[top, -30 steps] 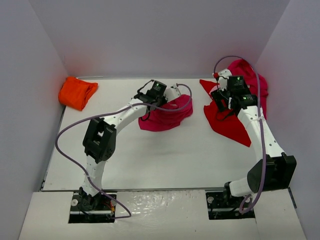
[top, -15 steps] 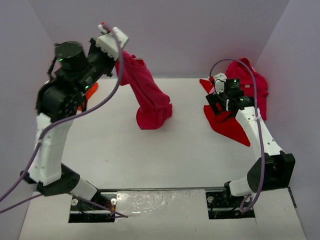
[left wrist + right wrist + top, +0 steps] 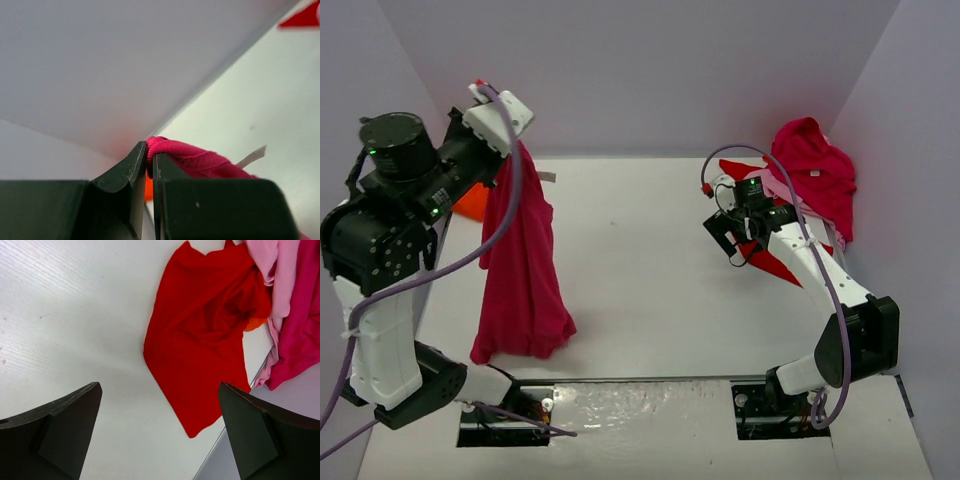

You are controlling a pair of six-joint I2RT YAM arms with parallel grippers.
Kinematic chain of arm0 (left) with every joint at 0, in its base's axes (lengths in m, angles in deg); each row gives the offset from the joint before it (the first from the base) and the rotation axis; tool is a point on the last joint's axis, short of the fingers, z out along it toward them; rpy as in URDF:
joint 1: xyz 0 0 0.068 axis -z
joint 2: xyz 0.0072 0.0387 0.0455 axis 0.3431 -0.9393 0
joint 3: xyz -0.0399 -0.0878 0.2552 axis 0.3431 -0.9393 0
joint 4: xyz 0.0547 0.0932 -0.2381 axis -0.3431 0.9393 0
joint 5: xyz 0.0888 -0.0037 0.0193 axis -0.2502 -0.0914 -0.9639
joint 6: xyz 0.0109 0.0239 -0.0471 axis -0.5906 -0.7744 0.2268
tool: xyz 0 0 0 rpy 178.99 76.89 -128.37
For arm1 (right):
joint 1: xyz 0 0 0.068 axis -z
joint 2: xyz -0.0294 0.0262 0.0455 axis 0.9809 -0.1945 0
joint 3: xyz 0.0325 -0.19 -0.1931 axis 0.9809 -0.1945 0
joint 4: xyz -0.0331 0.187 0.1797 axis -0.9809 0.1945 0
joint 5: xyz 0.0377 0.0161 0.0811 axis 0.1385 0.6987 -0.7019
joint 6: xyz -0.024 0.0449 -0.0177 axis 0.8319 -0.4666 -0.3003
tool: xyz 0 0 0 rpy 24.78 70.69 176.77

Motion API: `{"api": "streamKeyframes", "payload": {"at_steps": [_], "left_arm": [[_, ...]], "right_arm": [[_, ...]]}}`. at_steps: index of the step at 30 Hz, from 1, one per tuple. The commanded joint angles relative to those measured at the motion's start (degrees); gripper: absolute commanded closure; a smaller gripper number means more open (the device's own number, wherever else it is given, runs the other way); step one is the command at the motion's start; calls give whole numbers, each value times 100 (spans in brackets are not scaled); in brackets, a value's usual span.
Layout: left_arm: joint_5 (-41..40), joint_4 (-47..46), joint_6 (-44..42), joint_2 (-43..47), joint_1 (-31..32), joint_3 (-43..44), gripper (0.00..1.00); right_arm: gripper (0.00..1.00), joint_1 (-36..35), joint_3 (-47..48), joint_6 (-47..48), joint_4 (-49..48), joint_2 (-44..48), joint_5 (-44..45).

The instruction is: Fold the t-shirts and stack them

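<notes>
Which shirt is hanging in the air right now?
The magenta shirt, pinched in the left gripper and dangling at the left. The orange shirt, the red shirt and the pile at the right all lie on the table.

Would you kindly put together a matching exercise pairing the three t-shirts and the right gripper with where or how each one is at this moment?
Column one:
1. magenta t-shirt
2. orange t-shirt
3. red t-shirt
4. right gripper

Column two:
A. open, above the table
B. far left, partly hidden behind the left arm
C. hanging from the shut left gripper
D. lying spread on the table, right side

Pairs: 1-C; 2-B; 3-D; 4-A
</notes>
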Motion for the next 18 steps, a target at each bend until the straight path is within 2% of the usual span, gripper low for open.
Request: {"api": "streamKeyframes", "payload": {"at_steps": [1, 3, 6, 10, 14, 16, 18], "left_arm": [[-1244, -238, -1182, -236, -277, -968, 100], [-1457, -229, -1311, -433, -449, -1367, 100], [-1377, 124, -1081, -878, -384, -1216, 100], [-1873, 630, -944, -1836, 502, -413, 100], [-2105, 619, -952, -2390, 1253, 479, 100], [-2192, 421, -898, -2637, 1297, 730, 100], [-2485, 155, -729, -3039, 1263, 1705, 100]], "right_arm": [[0, 22, -203, 130, -139, -12, 163], [0, 22, -294, 152, -221, 33, 100], [0, 22, -309, 154, -272, 82, 69], [0, 22, -308, 178, -259, 145, 124], [0, 22, -301, 120, -264, 186, 95], [0, 13, -283, 83, -255, 178, 50], [0, 13, -249, 1, -246, 216, -54]]}}
